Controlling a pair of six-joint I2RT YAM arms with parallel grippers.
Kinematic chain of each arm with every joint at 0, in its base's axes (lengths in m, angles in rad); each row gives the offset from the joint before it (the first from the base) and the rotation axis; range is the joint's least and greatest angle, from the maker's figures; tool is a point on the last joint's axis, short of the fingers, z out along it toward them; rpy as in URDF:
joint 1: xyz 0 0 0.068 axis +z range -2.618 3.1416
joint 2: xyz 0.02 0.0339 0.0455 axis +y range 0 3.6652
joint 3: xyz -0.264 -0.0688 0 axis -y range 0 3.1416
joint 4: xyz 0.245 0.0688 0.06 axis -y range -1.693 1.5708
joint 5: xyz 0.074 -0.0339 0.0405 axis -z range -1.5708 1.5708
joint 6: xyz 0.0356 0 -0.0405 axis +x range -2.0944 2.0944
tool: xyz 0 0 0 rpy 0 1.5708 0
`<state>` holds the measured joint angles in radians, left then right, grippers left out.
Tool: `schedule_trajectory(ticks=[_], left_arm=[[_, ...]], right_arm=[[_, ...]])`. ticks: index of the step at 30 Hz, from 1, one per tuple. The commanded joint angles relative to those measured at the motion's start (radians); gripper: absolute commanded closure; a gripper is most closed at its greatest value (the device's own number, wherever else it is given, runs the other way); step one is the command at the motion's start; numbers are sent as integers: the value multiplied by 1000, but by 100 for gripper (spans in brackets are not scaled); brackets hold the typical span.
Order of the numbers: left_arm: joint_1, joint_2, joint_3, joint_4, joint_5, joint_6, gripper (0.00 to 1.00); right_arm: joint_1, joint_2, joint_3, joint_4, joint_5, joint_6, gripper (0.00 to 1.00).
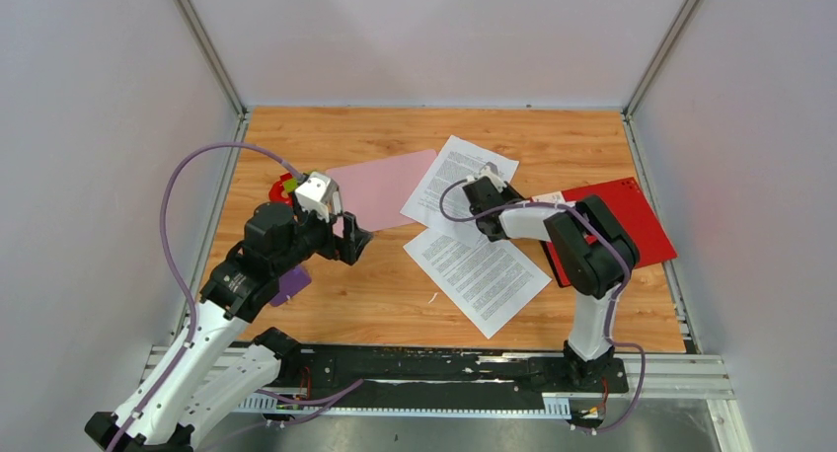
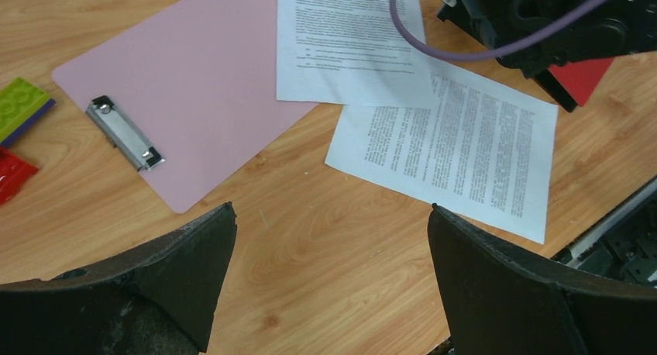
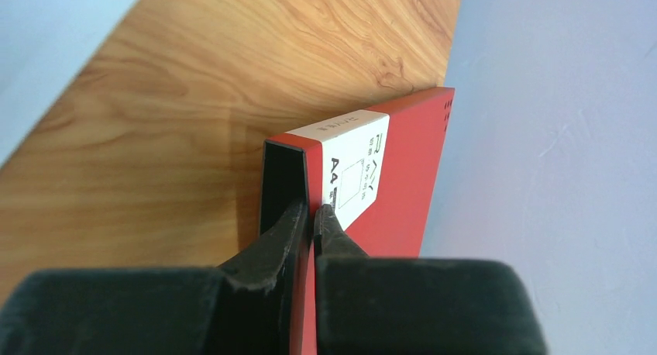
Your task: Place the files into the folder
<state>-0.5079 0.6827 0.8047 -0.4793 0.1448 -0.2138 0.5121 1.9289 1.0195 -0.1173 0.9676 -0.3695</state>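
Two white printed sheets lie overlapping in the middle of the table: the far sheet (image 1: 459,181) (image 2: 349,37) partly over the near sheet (image 1: 477,274) (image 2: 457,146). The red folder (image 1: 637,215) lies at the right. In the right wrist view my right gripper (image 3: 314,211) is shut on the edge of the folder's red cover (image 3: 403,169), which bears a white A4 label. In the top view that gripper (image 1: 592,237) sits over the folder's left part. My left gripper (image 1: 355,240) (image 2: 331,215) is open and empty above bare wood, left of the sheets.
A pink clipboard (image 1: 380,186) (image 2: 178,99) with a metal clip lies left of the sheets. Red and green toy bricks (image 1: 284,188) (image 2: 19,107) lie by its left end, and a purple piece (image 1: 291,284) under my left arm. Walls enclose the table.
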Motion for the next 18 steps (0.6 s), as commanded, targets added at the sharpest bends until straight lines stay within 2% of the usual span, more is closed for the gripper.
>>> schedule_trajectory(ticks=[1, 6, 10, 15, 18], left_arm=[[6, -9, 14, -17, -131, -11, 0], [6, 13, 32, -41, -223, -92, 2], [6, 87, 88, -67, -175, -150, 6], [7, 172, 158, -94, -110, -223, 7], [6, 206, 168, -91, -78, -241, 8]], right_arm=[[92, -131, -25, -12, -33, 7, 100], [220, -274, -63, -54, -63, 10, 100], [361, -352, -74, -77, -110, -25, 100], [496, -398, -77, -135, -55, -20, 100], [574, -438, -91, -153, -79, -25, 100]])
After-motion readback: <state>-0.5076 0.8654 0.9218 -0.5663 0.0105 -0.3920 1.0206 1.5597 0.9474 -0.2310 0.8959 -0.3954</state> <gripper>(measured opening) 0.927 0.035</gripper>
